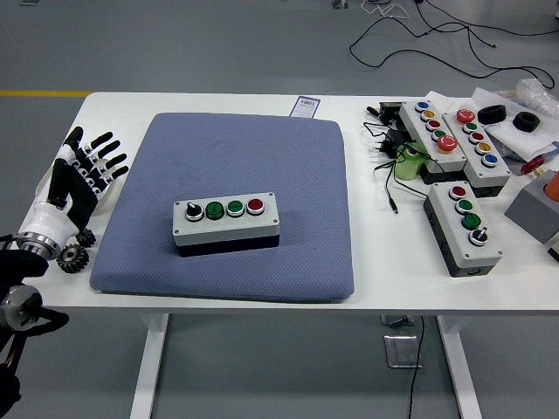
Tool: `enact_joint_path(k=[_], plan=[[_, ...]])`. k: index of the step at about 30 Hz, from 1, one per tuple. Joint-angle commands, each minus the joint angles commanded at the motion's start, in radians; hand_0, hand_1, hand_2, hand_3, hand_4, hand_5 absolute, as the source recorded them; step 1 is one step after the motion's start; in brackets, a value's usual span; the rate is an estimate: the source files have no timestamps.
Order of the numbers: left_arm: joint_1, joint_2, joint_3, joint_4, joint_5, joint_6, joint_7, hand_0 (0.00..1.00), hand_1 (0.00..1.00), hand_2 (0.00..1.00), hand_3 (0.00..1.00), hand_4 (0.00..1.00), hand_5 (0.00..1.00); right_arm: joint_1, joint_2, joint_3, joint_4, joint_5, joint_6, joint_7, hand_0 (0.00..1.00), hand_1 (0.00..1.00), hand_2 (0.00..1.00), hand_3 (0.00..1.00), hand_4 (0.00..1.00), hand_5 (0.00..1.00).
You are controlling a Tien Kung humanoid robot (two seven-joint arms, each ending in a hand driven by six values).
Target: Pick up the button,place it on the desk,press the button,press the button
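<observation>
A grey button box (226, 222) lies in the middle of a blue-grey pad (231, 196). On its top are a black knob, two green buttons and a red button (255, 206). My left hand (80, 172) is at the table's left edge, left of the pad, with its fingers spread and holding nothing. It is well apart from the box. My right hand is out of view.
Two dark gears (73, 253) lie by my left wrist. Three more button boxes (463, 225) stand at the right with cables (389, 166), a green object (407, 162) and black parts (492, 113). A small card (305, 106) lies behind the pad.
</observation>
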Motion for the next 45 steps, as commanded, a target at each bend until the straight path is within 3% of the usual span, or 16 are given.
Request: enact_joint_path(k=[45], plan=[[-0.003, -0.005, -0.015, 0.010, 0.001, 0.012, 0.011, 0.787, 0.831, 0.864, 0.783, 0.737, 0.998, 0.015, -0.001, -0.015, 0.000, 0.000, 0.000, 0.003, 0.673, 0.658, 0.674, 0.624, 0.310, 0.173]])
